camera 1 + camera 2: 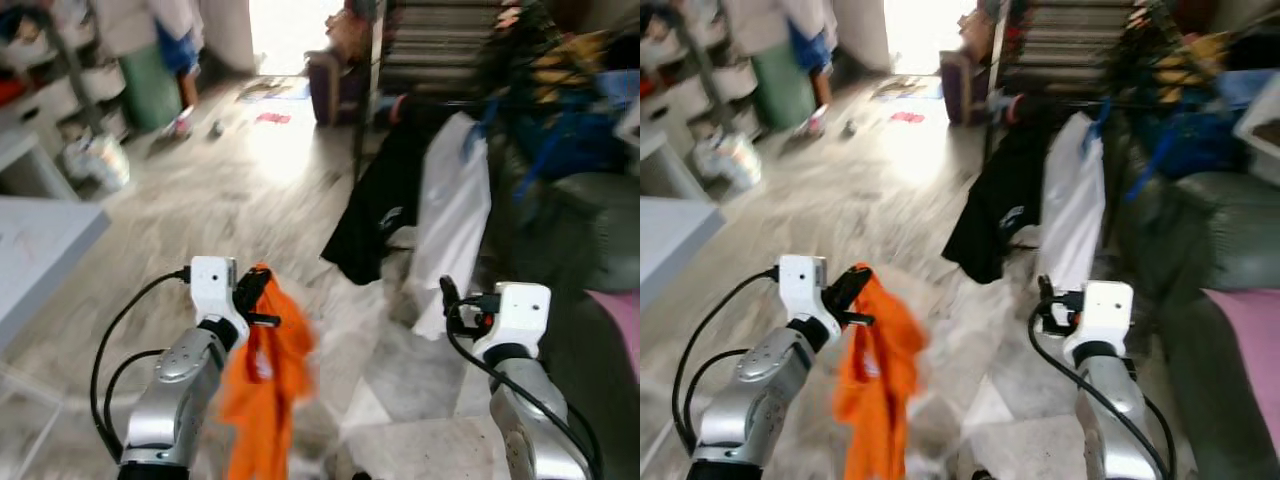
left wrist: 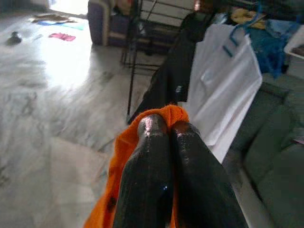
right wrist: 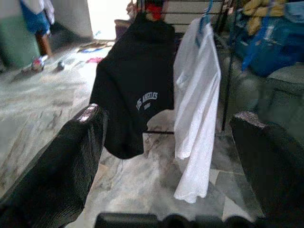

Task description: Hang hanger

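An orange garment [image 1: 268, 385] hangs from my left gripper [image 1: 256, 292], whose fingers [image 2: 156, 156] are shut on its top edge; any hanger inside the cloth is hidden. Ahead and to the right stands a dark clothes rack [image 1: 362, 110] with a black shirt [image 3: 133, 99] and a white shirt [image 3: 197, 104] on a blue hanger [image 2: 235, 35] hanging from it. My right gripper [image 1: 446, 296] is raised at the lower right, and its fingers [image 3: 71, 161] stand wide apart with nothing between them. The rack is well beyond both grippers.
A grey sofa [image 1: 1210, 260] with a pink cloth on it lies to the right. A white table [image 1: 40, 240] is at the left, with shelves, a white bag [image 1: 95, 160] and a green bin [image 1: 152, 85] behind. Marble floor runs to a bright doorway [image 1: 290, 30].
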Controlling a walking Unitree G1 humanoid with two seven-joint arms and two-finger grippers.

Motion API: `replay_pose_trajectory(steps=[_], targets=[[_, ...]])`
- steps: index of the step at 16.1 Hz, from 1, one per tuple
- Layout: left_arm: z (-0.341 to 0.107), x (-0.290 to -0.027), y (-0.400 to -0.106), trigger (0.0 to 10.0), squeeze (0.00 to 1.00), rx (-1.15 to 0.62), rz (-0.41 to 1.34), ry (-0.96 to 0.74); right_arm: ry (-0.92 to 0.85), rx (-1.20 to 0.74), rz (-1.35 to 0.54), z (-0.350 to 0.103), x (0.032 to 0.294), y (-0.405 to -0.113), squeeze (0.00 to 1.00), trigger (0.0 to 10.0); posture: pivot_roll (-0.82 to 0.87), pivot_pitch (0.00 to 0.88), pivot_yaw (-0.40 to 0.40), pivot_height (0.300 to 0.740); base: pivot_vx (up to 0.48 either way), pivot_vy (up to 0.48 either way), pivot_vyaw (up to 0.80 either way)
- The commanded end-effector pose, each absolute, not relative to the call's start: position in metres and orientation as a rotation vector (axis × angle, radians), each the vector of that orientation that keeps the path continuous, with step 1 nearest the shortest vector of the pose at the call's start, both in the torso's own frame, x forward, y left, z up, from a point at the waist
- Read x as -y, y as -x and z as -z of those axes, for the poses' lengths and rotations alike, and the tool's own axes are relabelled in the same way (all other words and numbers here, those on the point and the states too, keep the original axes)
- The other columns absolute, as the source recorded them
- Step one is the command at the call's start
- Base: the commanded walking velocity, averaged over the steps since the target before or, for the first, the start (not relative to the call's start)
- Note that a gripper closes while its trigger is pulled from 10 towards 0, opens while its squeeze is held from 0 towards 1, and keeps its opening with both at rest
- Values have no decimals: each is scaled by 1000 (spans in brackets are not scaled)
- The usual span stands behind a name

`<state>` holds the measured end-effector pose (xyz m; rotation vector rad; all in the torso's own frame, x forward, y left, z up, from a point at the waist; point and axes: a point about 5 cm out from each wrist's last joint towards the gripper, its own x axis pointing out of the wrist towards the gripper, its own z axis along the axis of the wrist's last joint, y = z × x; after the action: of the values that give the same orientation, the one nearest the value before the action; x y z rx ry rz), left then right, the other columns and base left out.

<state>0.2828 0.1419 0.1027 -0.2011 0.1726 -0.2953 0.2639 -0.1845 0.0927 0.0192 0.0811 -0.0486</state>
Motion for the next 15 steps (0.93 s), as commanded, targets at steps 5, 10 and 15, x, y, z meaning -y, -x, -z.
replay_pose_trajectory(steps=[5,10,15], targets=[[-102,-143,-282,10000,0,-166,295,189,-18,-71,34,-97,180,-268,0,10000,-24,0,19,740,0,463,-800],[-108,-144,-285,10000,0,-110,280,169,-17,-66,39,-98,180,-269,0,10000,-25,0,20,740,0,242,-380],[-116,-149,-289,10000,0,-41,232,193,-12,-69,39,-97,179,-268,0,10000,-29,3,22,740,0,0,0]])
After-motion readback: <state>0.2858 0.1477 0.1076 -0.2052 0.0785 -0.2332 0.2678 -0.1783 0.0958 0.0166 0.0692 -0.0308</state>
